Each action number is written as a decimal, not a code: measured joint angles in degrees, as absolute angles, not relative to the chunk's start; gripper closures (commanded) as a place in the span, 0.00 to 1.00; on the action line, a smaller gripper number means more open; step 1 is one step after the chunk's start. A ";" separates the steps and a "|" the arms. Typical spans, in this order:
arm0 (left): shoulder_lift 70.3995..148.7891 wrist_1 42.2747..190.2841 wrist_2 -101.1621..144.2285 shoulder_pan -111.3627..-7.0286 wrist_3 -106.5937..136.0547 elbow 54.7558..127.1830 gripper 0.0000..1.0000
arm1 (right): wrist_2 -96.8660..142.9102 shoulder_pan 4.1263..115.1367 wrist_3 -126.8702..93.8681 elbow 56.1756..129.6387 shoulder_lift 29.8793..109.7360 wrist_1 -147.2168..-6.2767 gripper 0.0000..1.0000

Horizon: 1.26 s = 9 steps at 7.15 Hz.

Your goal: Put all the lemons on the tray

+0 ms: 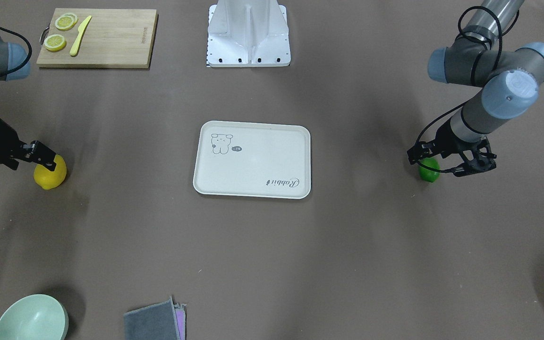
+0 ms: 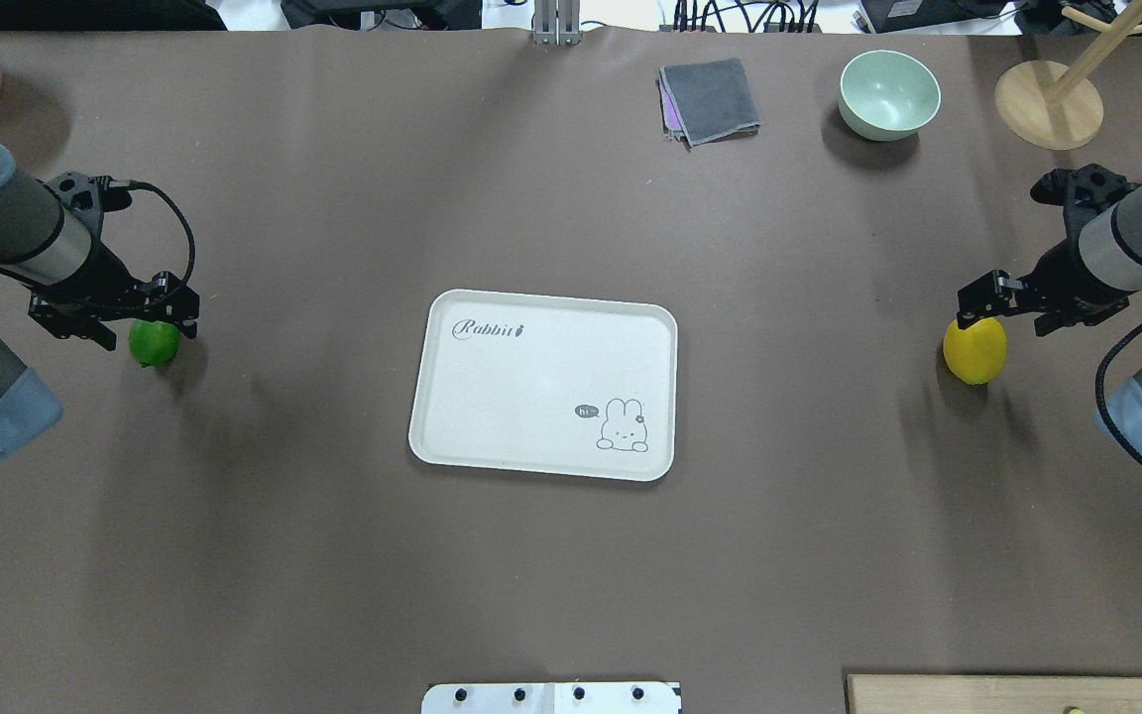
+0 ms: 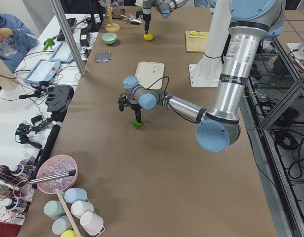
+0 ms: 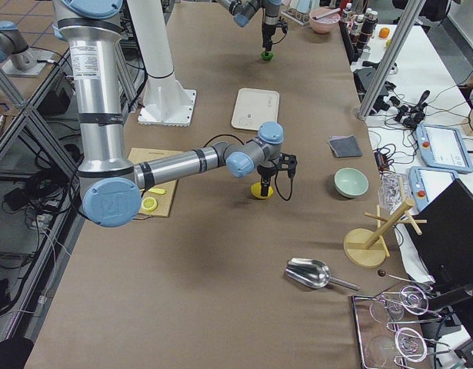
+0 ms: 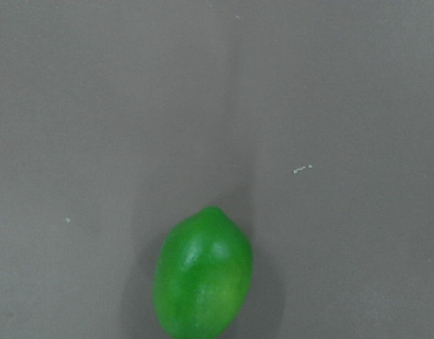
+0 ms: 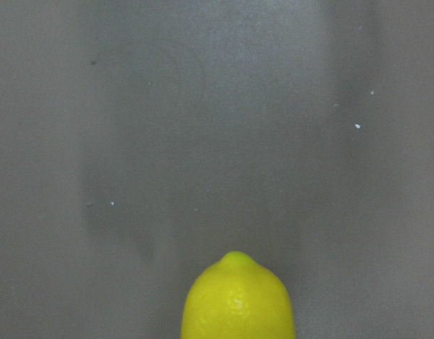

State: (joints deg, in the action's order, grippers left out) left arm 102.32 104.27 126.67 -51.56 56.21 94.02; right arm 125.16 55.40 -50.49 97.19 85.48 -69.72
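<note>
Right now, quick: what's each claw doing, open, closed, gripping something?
Left gripper: above the green lemon, open.
Right gripper: at the yellow lemon, open too.

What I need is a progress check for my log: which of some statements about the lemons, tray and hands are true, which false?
1. The tray holds no lemon. True.
2. The green lemon sits under the right hand. False: it sits under the left hand.
3. The yellow lemon lies on the cutting board. False: it lies on the table, under the right hand.
4. The green bowl is empty. True.
</note>
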 measured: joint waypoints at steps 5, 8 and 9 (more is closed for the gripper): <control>102.10 106.40 124.73 -50.43 53.03 93.03 1.00 | 124.49 52.30 -50.44 93.40 84.05 -69.69 0.83; 101.90 107.00 124.90 -50.38 52.52 93.23 1.00 | 125.39 52.28 -49.72 93.85 84.01 -69.77 1.00; 102.25 105.32 125.24 -50.46 52.24 94.40 1.00 | 126.27 53.04 -49.86 94.98 83.90 -69.98 1.00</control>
State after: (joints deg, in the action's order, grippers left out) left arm 102.25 105.32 125.24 -50.46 52.24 94.40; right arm 126.27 53.04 -49.86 94.98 83.90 -69.98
